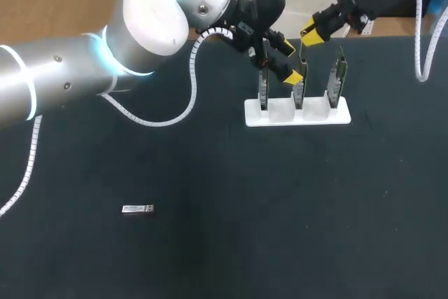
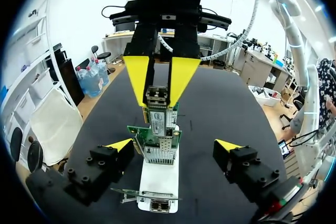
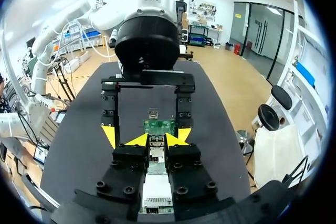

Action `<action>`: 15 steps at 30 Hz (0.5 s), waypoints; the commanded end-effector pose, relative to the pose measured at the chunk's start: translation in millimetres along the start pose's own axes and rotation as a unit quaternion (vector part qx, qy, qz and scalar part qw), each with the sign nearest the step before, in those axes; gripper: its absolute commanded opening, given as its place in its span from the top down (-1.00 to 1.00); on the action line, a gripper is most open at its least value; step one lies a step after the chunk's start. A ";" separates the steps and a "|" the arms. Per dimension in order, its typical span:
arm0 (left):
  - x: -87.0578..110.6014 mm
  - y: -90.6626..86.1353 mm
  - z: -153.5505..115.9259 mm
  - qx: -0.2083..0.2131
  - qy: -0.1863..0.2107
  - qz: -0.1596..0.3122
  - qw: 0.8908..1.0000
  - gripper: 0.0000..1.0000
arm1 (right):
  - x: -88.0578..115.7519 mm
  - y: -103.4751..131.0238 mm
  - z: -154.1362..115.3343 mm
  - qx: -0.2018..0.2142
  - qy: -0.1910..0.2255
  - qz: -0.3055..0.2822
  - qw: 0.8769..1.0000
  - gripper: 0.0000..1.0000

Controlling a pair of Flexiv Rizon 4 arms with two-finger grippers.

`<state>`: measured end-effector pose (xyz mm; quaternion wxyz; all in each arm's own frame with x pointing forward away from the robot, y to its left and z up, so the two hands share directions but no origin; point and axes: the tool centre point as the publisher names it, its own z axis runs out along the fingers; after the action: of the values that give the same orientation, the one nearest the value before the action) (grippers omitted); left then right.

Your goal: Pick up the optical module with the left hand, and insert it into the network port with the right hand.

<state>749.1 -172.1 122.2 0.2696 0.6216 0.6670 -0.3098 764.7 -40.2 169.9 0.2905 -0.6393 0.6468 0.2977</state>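
— What do we see from above?
— Our left fingers hang at the white stand of network cards, with our right fingers just behind it. A loose module lies well apart on the worktop.
— And from our left wrist?
— Our own fingers gape wide on either side of the stand. The right ones pinch the optical module at a card's top.
— From the right wrist?
— Narrow, gripping that module from both sides.

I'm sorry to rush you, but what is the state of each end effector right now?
Left end effector: open, holding nothing.
Right end effector: closed on the optical module.
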 end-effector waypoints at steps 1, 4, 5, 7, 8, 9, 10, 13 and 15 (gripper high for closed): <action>-1.0 0.6 0.3 0.000 0.002 -0.001 1.000 -1.00 | 0.1 4.3 0.9 0.001 0.006 0.000 1.000 1.00; -1.0 0.6 0.3 0.000 0.002 -0.001 1.000 -1.00 | 0.0 4.0 -2.2 0.002 0.002 0.000 1.000 1.00; -1.0 0.6 0.3 0.000 0.002 -0.001 1.000 -1.00 | -0.7 3.8 -3.5 0.003 0.000 0.000 1.000 1.00; -1.0 0.6 0.3 0.000 0.002 -0.001 1.000 -1.00 | -2.3 3.2 -5.9 0.004 -0.003 -0.003 1.000 1.00; -1.0 0.6 0.3 0.000 0.002 -0.001 1.000 -1.00 | -3.1 2.8 -6.6 0.005 -0.004 -0.005 1.000 1.00; -1.0 0.6 0.3 0.000 0.002 -0.001 1.000 -1.00 | -3.8 2.2 -7.3 0.006 -0.004 -0.005 1.000 1.00; -1.0 0.6 0.3 0.000 0.002 -0.001 1.000 -1.00 | -4.5 1.7 -7.8 0.006 -0.005 -0.007 1.000 1.00; -1.0 0.6 0.3 0.000 0.002 -0.001 1.000 -1.00 | -5.9 0.3 -8.3 0.006 -0.005 -0.010 1.000 1.00; -1.0 0.6 0.3 0.000 0.002 -0.001 1.000 -1.00 | -6.2 -0.2 -8.3 0.004 -0.005 -0.012 1.000 1.00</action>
<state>749.1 -172.1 122.2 0.2696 0.6217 0.6670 -0.3098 764.0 -42.8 179.5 0.3007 -0.6428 0.6402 0.2942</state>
